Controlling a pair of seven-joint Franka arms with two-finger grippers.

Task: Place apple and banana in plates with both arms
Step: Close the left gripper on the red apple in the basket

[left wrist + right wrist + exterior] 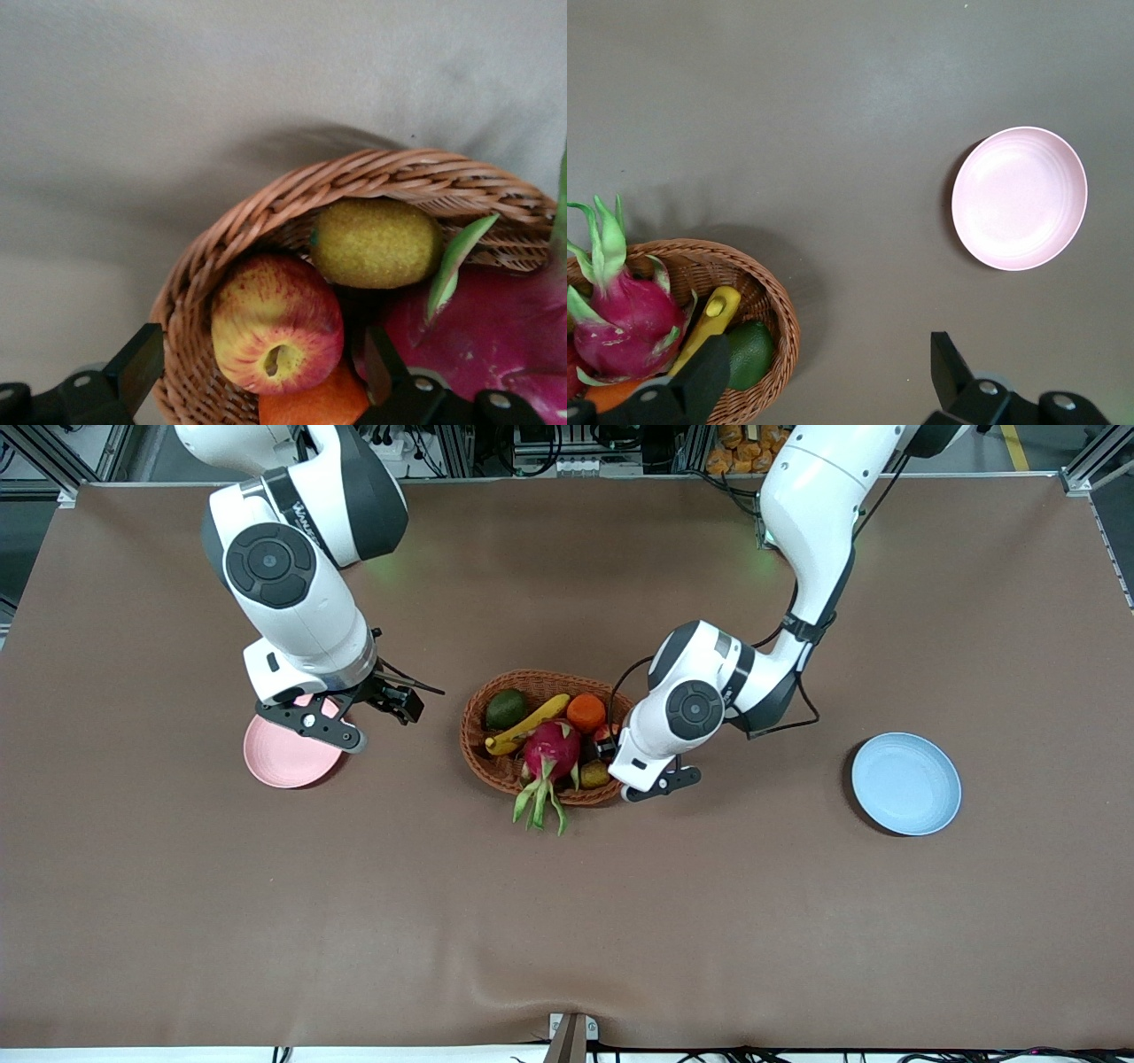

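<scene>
Left wrist view: small round red-and-yellow streaked apple [276, 332] between spread fingers of left end effector [257, 376]; firm, smooth, likely light; best gripped across widest girth. Right end effector [824, 376] released, waiting over tabletop [833, 106].

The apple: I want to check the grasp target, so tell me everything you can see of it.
The apple is small and round, red with yellowish streaks, its skin looking smooth and whole. It lies in the wicker basket at the end toward the left arm, its stem dimple turned up toward the left wrist camera. It rests against the basket wall, touches the orange, and sits beside a yellow-green fruit. The open left gripper hangs just above it, a finger at either side, not touching.
</scene>
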